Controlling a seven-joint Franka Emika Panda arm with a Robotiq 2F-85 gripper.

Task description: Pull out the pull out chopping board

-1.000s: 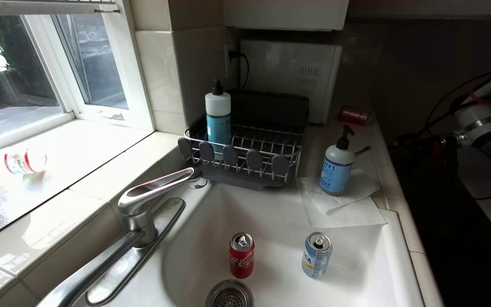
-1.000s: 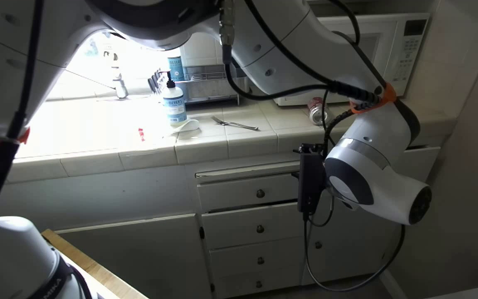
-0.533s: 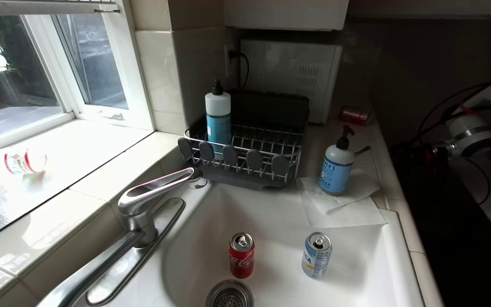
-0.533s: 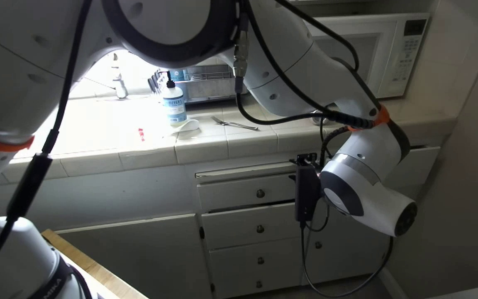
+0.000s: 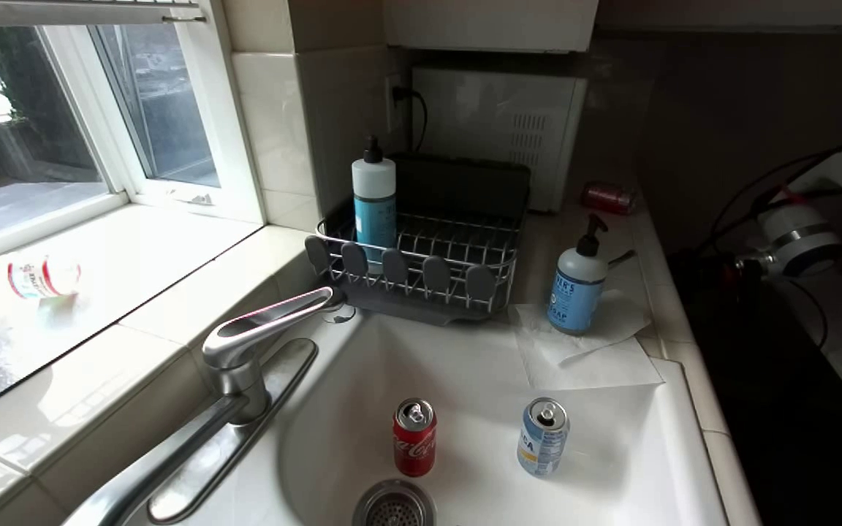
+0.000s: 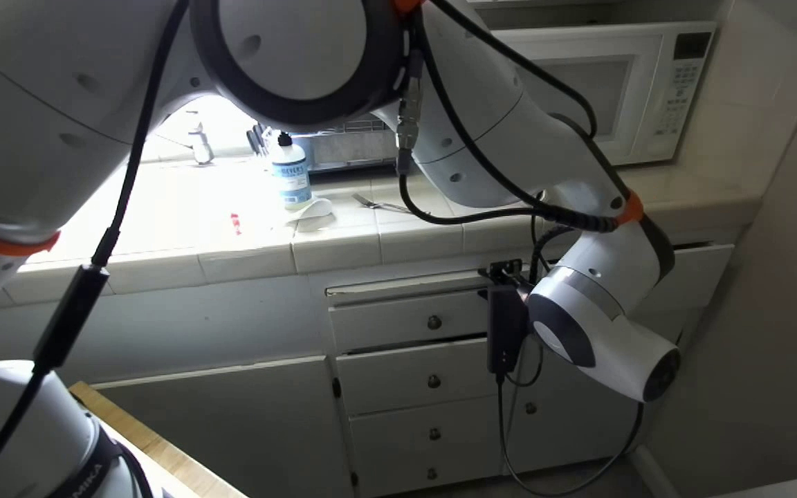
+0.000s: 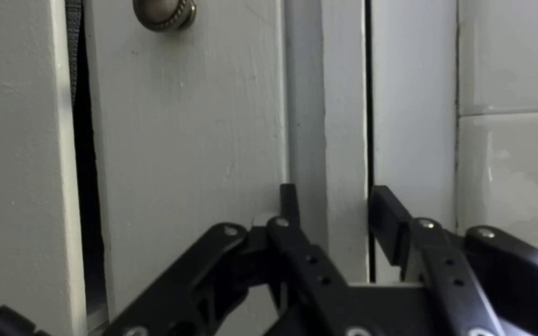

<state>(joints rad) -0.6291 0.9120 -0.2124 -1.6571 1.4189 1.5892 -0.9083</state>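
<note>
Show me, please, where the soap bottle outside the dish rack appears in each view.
In an exterior view: soap bottle, right of centre, mid-height.
In an exterior view: soap bottle, left of centre, upper half.
Wrist view: not in it.
Shared landmark, both exterior views: microwave.

Claw (image 7: pixel 336 210): plain black. Wrist view: flat grey-white painted board front (image 7: pixel 346 140) between its tips; round bronze-coloured metal knob (image 7: pixel 160 11), beaded rim, up-left of claw.

Exterior view: daylight from window (image 5: pixel 154 106), left of soap bottle (image 5: pixel 577 291); sill (image 5: pixel 150 237) bleached. Right of soap bottle, deep gloom around arm (image 5: pixel 801 237). Exterior view: counter (image 6: pixel 336 235) blown out white left of soap bottle, cabinet fronts (image 6: pixel 405 373) below dim grey. Wrist view: sheen on tiles (image 7: pixel 512 163), hand (image 7: pixel 334 192) near-black.
</note>
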